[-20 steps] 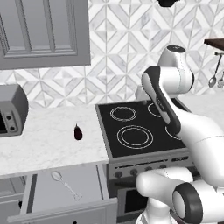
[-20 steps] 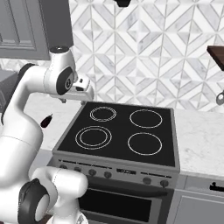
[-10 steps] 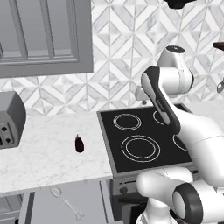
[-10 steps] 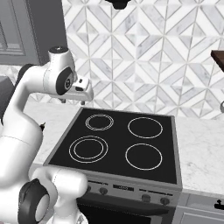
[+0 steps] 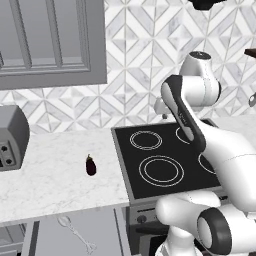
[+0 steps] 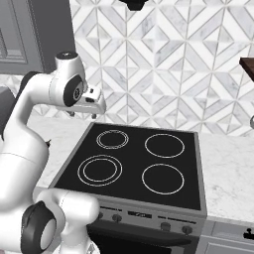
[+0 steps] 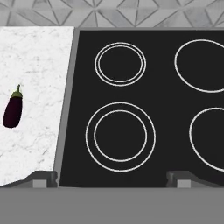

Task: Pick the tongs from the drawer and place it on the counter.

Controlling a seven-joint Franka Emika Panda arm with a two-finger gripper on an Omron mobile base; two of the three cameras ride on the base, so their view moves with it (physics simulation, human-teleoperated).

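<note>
Gripper [image 7: 111, 178]: its two dark tips stand spread wide at the bottom of the hand view, with nothing between them. From the right base it [image 6: 82, 114] hangs high over the stove's back left corner; its fingers are small and hard to tell apart there. From the left base the hand is mostly hidden behind the arm's own upper link.
Stove [image 7: 144, 109]: straight below the gripper. Two ring burners show whole, while the two on the right are cut off by the picture's edge.
Eggplant [image 7: 13, 110]: well left of the gripper, lying on the counter [image 7: 35, 87], apart from the stove's edge.
Tongs [image 5: 75, 232]: far below and to the left of the gripper, lying flat in the drawer [image 5: 50, 240], round end toward the counter's edge, forked tip toward the front. They are thin and pale against the grey floor, so faint.
Drawer: pulled out under the counter's edge; its front is cut off at the bottom of the left base view.
Toaster [image 5: 12, 137]: far left on the counter, cut off by the frame.
</note>
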